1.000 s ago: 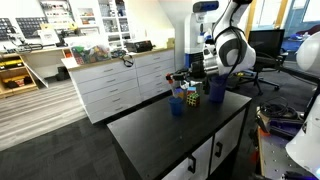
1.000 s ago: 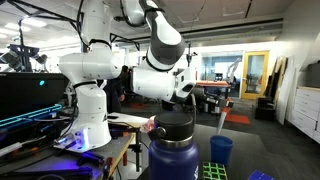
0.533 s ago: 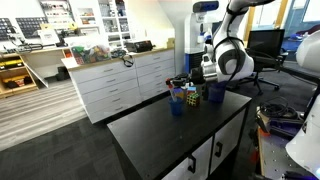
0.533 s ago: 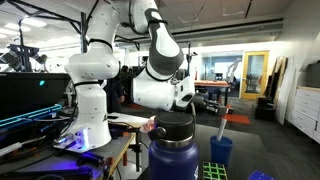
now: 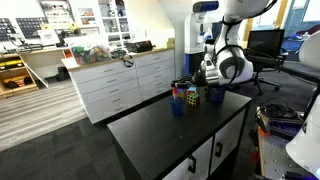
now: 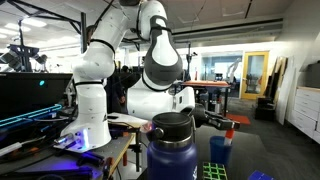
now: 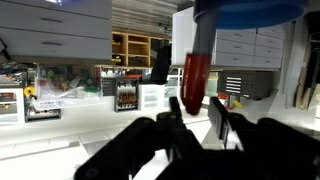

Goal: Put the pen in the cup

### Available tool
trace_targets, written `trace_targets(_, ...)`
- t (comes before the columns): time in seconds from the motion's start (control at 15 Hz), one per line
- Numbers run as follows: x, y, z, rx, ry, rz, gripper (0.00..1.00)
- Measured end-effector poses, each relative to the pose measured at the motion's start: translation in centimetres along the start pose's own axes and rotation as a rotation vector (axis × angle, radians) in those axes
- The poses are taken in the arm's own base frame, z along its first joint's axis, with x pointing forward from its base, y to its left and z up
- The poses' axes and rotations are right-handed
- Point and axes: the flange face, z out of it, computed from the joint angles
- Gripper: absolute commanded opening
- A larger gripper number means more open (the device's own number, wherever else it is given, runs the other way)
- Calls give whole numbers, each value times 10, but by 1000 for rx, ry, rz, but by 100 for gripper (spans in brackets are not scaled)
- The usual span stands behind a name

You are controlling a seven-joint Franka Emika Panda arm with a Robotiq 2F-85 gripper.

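The small blue cup [image 6: 219,152] stands on the black table [image 5: 170,135]; it also shows in an exterior view [image 5: 177,104] and fills the top edge of the wrist view [image 7: 250,10], which looks upside down. My gripper [image 6: 226,126] reaches in level, just above the cup's rim. Its two fingers [image 7: 194,106] sit close on either side of the red pen [image 7: 193,75], which runs from them into the cup's mouth. The pen's red end [image 6: 231,131] and part of its shaft show above the cup. The jaws are partly open and opening.
A tall blue-purple bottle [image 6: 172,152] stands large in the foreground and next to the cup in an exterior view [image 5: 214,93]. A multicoloured puzzle cube [image 5: 192,98] sits between cup and bottle, green-faced here [image 6: 215,172]. White cabinets [image 5: 120,85] stand beyond the table.
The arm has swung down and round; the gripper went from above the cup to level at its rim. The pen, seen hanging over the cup before, now reaches into it.
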Motion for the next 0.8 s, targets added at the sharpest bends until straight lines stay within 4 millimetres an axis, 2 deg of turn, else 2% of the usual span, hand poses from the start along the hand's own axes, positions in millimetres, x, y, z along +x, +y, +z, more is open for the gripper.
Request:
trace_targets(0.33, -8, 5, 9, 14, 11, 10, 98)
trace_targets(0.8, -4, 7, 16, 22, 19, -4, 100)
